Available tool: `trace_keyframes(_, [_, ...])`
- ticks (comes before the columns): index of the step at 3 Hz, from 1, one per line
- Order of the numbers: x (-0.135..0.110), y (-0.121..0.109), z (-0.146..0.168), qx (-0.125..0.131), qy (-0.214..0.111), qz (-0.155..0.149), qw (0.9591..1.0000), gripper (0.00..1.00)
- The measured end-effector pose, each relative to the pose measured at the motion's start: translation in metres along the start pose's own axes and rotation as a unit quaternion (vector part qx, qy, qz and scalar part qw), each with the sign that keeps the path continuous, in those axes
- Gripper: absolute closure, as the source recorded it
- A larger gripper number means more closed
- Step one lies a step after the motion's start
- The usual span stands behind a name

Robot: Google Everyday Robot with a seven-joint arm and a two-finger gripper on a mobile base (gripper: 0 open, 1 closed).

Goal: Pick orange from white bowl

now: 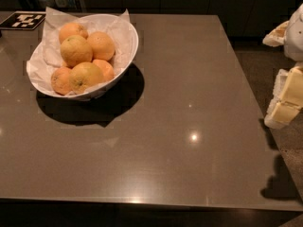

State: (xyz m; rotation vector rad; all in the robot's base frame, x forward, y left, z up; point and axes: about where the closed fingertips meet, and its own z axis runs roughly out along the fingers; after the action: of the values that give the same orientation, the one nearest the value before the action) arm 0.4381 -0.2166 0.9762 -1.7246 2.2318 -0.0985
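- Approach is the step in hand, as I judge it: nothing is grasped, and the gripper (285, 100) hangs beyond the right edge of the table (189, 103).
- It is released, not clenched.
- The orange (75, 50), large and pale, sits high in the pile at the left of the white bowl (131, 46), far across the table from the gripper.
- The next move likely calls for a long reach leftward and a descent from above, avoiding the crumpled paper (118, 25) and the spotted orange (85, 77) just in front.
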Motion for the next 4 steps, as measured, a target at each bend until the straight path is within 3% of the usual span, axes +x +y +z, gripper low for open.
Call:
trace_keyframes(1, [-0.002,0.0,-0.002,0.004,0.001,-0.001,1.0,0.0])
trace_keyframes(2, [-0.023,-0.001,-0.01,0.011,0.015,-0.003,0.9998,0.0])
trace_keyframes(3, [-0.065,0.001,-0.018,0.039,0.024,-0.022,0.9987,0.0])
trace_keyframes(4, [-0.065,0.001,-0.018,0.039,0.024,-0.022,0.9987,0.0])
